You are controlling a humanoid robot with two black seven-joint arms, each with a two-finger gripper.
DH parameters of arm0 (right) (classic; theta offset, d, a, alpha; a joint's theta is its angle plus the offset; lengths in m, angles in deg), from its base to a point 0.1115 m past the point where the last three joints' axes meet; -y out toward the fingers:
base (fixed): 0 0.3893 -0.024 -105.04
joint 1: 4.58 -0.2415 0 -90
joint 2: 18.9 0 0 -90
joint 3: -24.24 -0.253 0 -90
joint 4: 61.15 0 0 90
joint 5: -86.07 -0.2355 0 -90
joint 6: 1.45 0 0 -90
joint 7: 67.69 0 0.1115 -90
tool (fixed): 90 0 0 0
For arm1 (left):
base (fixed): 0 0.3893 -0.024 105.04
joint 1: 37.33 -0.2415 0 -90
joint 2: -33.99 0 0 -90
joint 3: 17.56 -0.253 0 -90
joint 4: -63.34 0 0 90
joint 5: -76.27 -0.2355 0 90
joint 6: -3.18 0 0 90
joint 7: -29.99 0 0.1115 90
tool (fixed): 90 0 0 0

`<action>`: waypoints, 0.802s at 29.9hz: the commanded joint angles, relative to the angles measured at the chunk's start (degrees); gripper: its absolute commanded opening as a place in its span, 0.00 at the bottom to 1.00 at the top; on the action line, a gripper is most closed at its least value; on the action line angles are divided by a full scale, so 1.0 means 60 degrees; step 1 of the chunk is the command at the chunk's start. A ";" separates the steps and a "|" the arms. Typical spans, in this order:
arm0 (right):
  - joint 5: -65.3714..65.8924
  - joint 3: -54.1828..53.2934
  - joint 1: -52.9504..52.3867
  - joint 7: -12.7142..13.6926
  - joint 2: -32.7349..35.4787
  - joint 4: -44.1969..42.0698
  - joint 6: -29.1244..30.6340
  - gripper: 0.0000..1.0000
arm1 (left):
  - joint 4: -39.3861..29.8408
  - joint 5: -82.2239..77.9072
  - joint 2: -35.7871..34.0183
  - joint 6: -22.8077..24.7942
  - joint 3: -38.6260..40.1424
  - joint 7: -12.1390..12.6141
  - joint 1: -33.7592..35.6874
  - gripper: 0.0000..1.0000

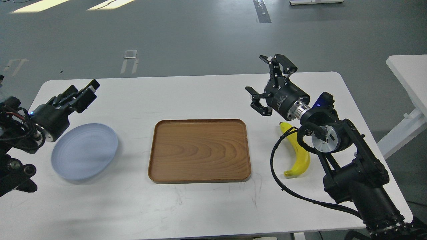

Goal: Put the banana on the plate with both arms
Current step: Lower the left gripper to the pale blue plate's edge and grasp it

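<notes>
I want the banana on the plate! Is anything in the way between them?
Yes. The wooden tray lies flat on the table between the banana on the right and the plate on the left, so the banana must travel over it.

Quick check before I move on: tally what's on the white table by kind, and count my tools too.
Bananas: 1, the banana, on the table right of the tray
Plates: 1, the plate, left of the tray
Trays: 1, the wooden tray, centre
Tools: 2, the left tool and the right tool
Total: 5
</notes>
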 commanded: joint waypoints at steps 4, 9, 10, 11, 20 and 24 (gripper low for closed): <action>-0.0013 -0.0026 0.0027 -0.0061 -0.0002 0.0001 0.0004 1.00 | 0.1650 0.0136 -0.0129 -0.0328 -0.0928 -0.0084 -0.0196 0.98; -0.0013 -0.0055 0.0085 -0.0061 -0.0002 0.0030 0.0004 1.00 | 0.1974 0.0108 -0.0143 -0.0518 -0.1017 -0.0215 -0.0738 0.98; -0.0013 -0.0084 0.0100 -0.0061 -0.0002 0.0073 0.0004 1.00 | 0.2149 0.0107 -0.0129 -0.0591 -0.1046 -0.0361 -0.0855 0.98; -0.0013 -0.0099 0.0115 -0.0061 -0.0002 0.0074 0.0004 1.00 | 0.2267 0.0107 -0.0129 -0.0650 -0.1075 -0.0464 -0.0929 0.98; -0.0013 -0.0114 0.0173 -0.0061 -0.0002 0.0074 0.0004 1.00 | 0.3776 0.0107 0.0750 -0.0879 -0.1793 -0.0992 -0.1062 0.98; 0.0002 -0.0114 0.0173 -0.0061 -0.0002 0.0074 0.0004 1.00 | 0.4434 0.0122 0.1086 -0.0879 -0.1896 -0.1007 -0.1047 0.98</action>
